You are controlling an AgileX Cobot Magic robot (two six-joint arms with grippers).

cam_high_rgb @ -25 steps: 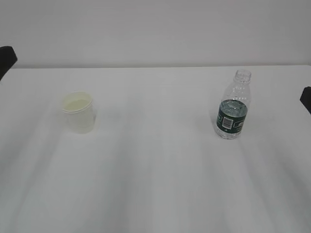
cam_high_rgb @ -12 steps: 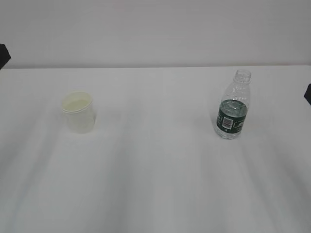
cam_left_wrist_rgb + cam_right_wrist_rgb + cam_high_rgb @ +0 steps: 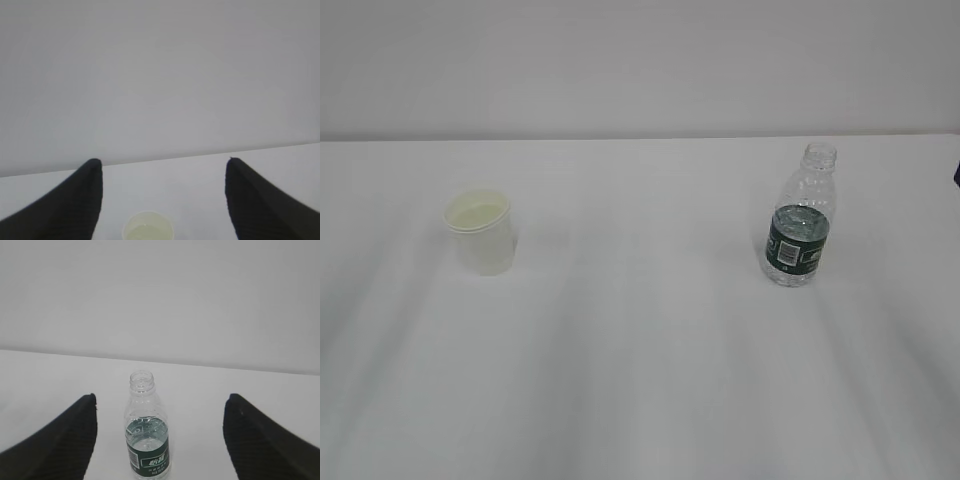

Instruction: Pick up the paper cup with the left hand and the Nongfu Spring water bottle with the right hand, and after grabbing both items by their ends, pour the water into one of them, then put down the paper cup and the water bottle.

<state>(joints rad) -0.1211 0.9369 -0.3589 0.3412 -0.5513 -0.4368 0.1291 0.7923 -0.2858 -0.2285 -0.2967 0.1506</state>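
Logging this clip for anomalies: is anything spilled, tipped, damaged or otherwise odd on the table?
Nothing stands out. The paper cup and the C'estbon water bottle both stand upright and well apart on the table, with no puddle showing; the bottle has no cap.

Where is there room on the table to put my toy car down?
The biggest bare patch of the white table lies between the paper cup on the left and the water bottle on the right. The whole front strip, nearer the camera than both, is bare too, as is the strip behind them up to the wall. Nowhere is crowded.
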